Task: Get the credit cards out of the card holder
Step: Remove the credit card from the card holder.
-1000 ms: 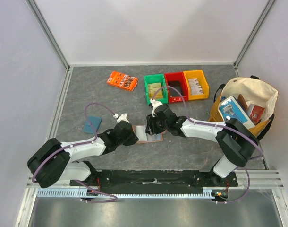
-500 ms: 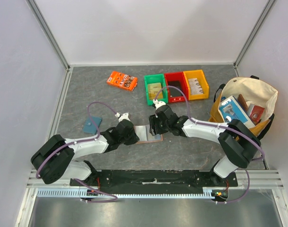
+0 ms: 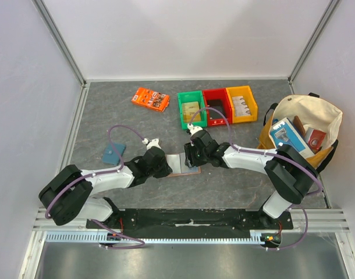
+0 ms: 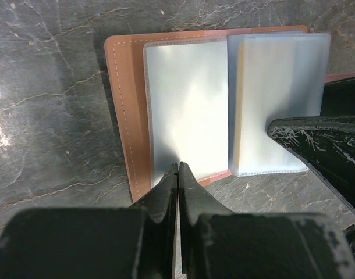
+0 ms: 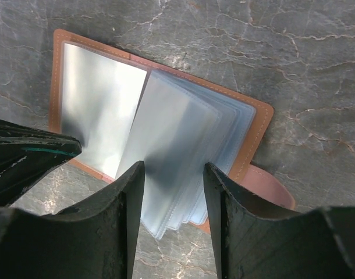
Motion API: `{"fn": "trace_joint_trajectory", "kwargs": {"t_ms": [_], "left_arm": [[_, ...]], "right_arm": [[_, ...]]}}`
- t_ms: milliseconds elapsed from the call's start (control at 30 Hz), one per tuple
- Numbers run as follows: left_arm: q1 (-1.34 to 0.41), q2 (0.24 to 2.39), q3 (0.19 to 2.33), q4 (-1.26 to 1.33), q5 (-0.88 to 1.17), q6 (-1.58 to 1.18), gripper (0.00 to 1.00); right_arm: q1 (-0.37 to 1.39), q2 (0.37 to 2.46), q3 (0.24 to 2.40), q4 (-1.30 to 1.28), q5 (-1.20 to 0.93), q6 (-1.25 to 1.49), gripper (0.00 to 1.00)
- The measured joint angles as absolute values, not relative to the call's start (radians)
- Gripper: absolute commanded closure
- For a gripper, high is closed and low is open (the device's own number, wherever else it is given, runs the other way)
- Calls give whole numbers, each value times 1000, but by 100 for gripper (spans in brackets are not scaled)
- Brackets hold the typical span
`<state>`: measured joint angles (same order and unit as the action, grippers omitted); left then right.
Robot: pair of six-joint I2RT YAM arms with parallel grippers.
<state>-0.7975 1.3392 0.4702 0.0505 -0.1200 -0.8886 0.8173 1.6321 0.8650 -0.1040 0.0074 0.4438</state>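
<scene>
top external | one card holder (image 3: 180, 164) (opened) | left tool (image 4: 177, 172) clenched | right tool (image 5: 171, 170) released

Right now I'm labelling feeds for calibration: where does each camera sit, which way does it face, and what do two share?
Top external: above and behind the bases, facing down at the table; both arms show, meeting at the open card holder.
Left wrist: on the left arm, facing down at its sleeves; the shut left gripper shows.
Right wrist: on the right arm, facing down at the fanned sleeves; the open right gripper straddles them.
Shared: both wrist views show the card holder and the other gripper's tip.
</scene>
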Motion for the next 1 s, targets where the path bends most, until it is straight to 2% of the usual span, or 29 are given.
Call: {"fn": "trace_joint_trajectory", "kwargs": {"t_ms": [567,1000], "left_arm": [[-797,1349,472,68,-103,-889,96],[-798,1263,431,39,-104,-889,90]], "right_arm": [[834,1632,895,-97,-70,445,48],[864,1658,940,-54,-147,445,44]]}}
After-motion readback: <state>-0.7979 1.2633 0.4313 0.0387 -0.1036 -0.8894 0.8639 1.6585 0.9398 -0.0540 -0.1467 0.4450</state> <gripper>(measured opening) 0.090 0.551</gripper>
